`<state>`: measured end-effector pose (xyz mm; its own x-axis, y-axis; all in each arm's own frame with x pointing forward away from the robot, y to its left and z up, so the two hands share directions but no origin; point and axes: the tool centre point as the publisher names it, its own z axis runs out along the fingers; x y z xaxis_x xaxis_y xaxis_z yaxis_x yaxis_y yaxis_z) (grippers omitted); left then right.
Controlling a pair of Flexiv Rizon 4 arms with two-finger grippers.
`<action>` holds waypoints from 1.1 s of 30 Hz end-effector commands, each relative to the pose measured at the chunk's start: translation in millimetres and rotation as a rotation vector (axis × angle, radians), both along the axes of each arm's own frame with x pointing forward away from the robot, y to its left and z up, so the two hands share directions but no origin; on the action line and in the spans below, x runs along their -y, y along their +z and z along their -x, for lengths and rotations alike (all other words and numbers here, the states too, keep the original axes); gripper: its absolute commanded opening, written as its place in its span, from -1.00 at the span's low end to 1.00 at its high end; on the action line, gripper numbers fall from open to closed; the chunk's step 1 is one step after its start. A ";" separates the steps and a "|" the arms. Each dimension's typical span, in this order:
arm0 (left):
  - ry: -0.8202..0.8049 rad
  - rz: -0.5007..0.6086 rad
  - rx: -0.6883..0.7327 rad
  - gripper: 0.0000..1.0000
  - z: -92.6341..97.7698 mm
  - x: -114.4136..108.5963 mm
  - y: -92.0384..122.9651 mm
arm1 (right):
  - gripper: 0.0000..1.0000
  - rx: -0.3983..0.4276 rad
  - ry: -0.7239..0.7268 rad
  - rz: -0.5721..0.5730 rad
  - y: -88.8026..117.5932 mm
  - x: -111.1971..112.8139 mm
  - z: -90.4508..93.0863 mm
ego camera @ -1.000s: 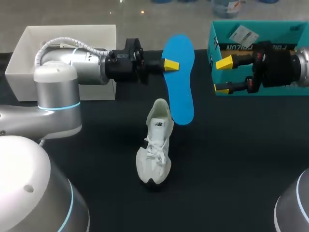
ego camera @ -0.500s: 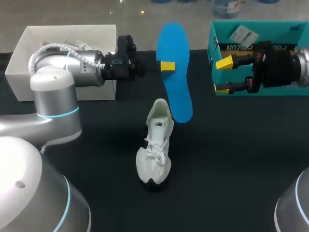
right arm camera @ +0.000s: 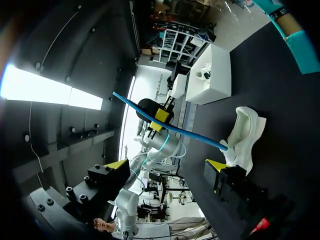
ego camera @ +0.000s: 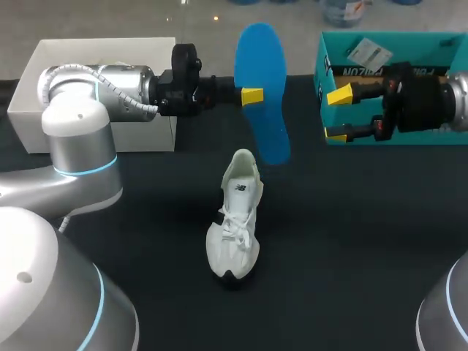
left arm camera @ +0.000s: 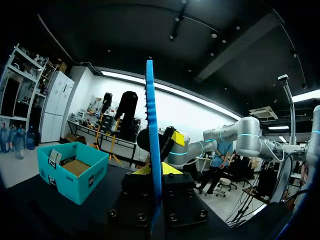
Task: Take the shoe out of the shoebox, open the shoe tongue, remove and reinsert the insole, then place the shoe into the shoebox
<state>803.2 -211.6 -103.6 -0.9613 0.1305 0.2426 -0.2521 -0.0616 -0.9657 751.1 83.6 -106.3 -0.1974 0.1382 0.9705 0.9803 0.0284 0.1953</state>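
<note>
left fingers (ego camera: 252,96) gripped insole (ego camera: 261,58), upper middle | right fingers (ego camera: 339,96) stood released | risk: thin edge hold might let insole twist, missing shoe (ego camera: 235,227)

Head view: insole (ego camera: 261,88) is covering far finger of left jaws, only one yellow tip showing. Left arm (ego camera: 95,84) is blocking part of white box (ego camera: 44,66). Right arm (ego camera: 431,99) is hiding much of teal shoebox (ego camera: 417,44); label inside too small to read. Left wrist: insole is showing edge-on, lower end running down in front of jaws' block. Right wrist: rim is cutting off shoebox, and a finger of right jaws is edging over one end of shoe (right arm camera: 245,130).
</note>
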 end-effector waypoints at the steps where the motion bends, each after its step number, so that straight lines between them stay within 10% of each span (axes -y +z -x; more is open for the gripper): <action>1: 0.025 0.048 0.478 -1.00 0.5 -0.5 -1.5 | 1.00 -0.001 0.000 0.003 -0.2 -1.8 -0.6; 13: 0.160 -0.184 1.347 -1.00 3.6 0.0 -5.1 | 1.00 -0.001 0.000 0.003 -0.2 -1.8 -0.6; 33: 0.222 -0.133 1.345 -1.00 -0.3 3.0 -9.1 | 1.00 -0.001 0.000 0.003 -0.2 -1.8 -0.6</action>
<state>811.2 -214.3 -110.8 -0.6529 0.0305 -0.7568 0.7563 0.0812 -0.6492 751.2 83.8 -106.0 -0.1965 0.1405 0.9704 0.9805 0.0291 0.1943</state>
